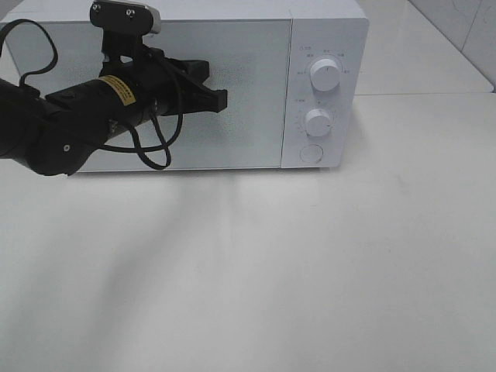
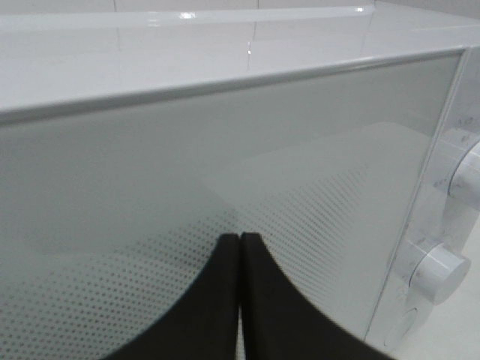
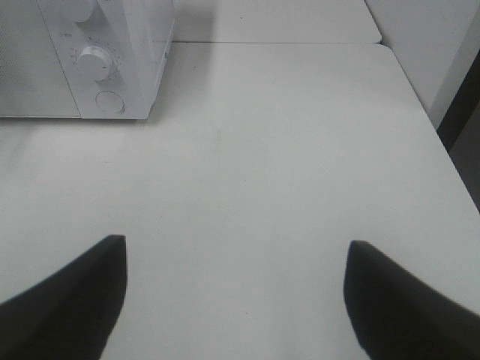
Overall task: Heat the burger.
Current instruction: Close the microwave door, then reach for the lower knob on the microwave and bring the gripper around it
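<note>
Shows no burger in any view; perhaps inside the microwave (image 1: 194, 85) behind its shut door, but cannot tell through the dotted glass. Judged still to do: setting the knobs (image 1: 325, 75). Left fingers (image 2: 225, 300) pressed together, empty, tips at the door front. Right fingers (image 3: 82, 300) spread wide above the counter (image 3: 262, 150), holding nothing.
</note>
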